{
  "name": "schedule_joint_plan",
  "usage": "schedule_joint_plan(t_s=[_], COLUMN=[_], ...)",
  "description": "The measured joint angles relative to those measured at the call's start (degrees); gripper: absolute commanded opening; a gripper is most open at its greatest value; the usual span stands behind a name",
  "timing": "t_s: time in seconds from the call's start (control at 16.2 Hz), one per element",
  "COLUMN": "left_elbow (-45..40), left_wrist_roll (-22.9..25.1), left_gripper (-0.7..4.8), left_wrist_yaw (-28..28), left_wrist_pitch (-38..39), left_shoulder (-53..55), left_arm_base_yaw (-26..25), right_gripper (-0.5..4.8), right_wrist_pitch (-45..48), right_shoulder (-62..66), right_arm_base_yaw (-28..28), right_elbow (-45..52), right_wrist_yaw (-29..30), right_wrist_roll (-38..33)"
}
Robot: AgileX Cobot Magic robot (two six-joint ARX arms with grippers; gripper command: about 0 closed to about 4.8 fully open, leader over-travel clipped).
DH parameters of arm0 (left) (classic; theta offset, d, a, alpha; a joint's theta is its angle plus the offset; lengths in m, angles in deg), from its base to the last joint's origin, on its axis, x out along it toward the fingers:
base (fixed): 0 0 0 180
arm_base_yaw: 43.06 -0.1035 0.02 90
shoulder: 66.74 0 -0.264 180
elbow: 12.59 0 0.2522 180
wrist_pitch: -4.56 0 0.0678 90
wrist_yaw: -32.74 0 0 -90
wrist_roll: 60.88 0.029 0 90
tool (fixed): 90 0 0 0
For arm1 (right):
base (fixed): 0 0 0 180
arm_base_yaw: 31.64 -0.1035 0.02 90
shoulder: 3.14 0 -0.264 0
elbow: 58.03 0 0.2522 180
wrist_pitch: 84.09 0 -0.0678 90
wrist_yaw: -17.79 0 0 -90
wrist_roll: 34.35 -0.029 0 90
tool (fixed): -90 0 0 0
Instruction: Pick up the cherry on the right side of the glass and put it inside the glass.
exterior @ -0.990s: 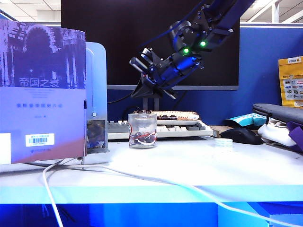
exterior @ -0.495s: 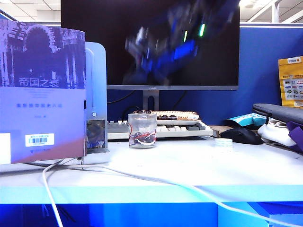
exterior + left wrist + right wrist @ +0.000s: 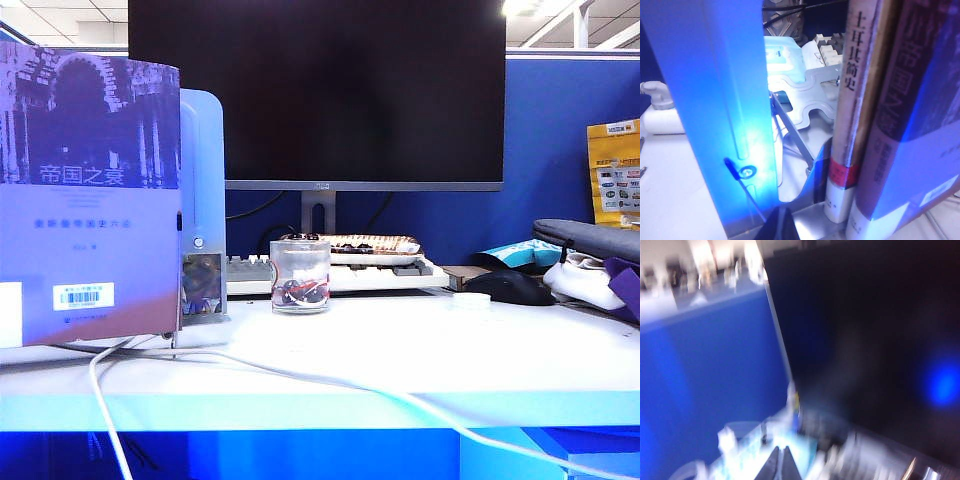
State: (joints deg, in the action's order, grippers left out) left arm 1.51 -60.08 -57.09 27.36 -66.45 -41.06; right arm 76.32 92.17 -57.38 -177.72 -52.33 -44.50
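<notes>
We see the glass (image 3: 300, 276) upright on the white desk (image 3: 400, 350), long axis vertical, mouth at 12 o'clock, standing in front of the keyboard (image 3: 345, 275) and under the monitor (image 3: 316, 90). The cherry (image 3: 316, 291) sits inside at the bottom among other dark fruit; being round, it points no readable way. Book (image 3: 88, 190) and pale-blue stand (image 3: 203, 200) at 9 o'clock of the glass, black mouse (image 3: 510, 287) at 3 o'clock. Right gripper (image 3: 780, 466) is blurred in its wrist view, fingers pressed together, gripping nothing, out of the exterior view. Left gripper (image 3: 780, 224) is a dark tip beside the stand and books; it is shut on nothing
</notes>
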Motion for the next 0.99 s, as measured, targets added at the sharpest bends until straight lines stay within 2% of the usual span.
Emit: schedule_joint_plan(t_s=[0.19, 0.43, 0.74, 0.99], left_elbow=[0.0, 0.0, 0.0, 0.0], left_wrist_roll=[-0.02, 0.0, -0.02, -0.02], left_gripper=[-0.05, -0.05, -0.05, -0.05], left_wrist_yaw=[0.0, 0.0, 0.0, 0.0], left_wrist_pitch=[-0.02, -0.02, 0.0, -0.02], left_shoulder=[-0.02, -0.02, -0.02, -0.02], left_arm_base_yaw=[0.0, 0.0, 0.0, 0.0], right_gripper=[-0.06, -0.06, -0.06, -0.06], right_wrist_pitch=[-8.04, -23.43, -39.41, -52.7], right_shoulder=[-12.31, -28.98, -46.31, -54.18], right_arm_base_yaw=[-0.02, -0.02, -0.02, -0.02], right_elbow=[-0.04, -0.07, -0.11, -0.2], right_wrist_yaw=[-4.0, -12.85, -20.41, -24.44], right_wrist_roll=[4.79, 12.11, 13.22, 13.07])
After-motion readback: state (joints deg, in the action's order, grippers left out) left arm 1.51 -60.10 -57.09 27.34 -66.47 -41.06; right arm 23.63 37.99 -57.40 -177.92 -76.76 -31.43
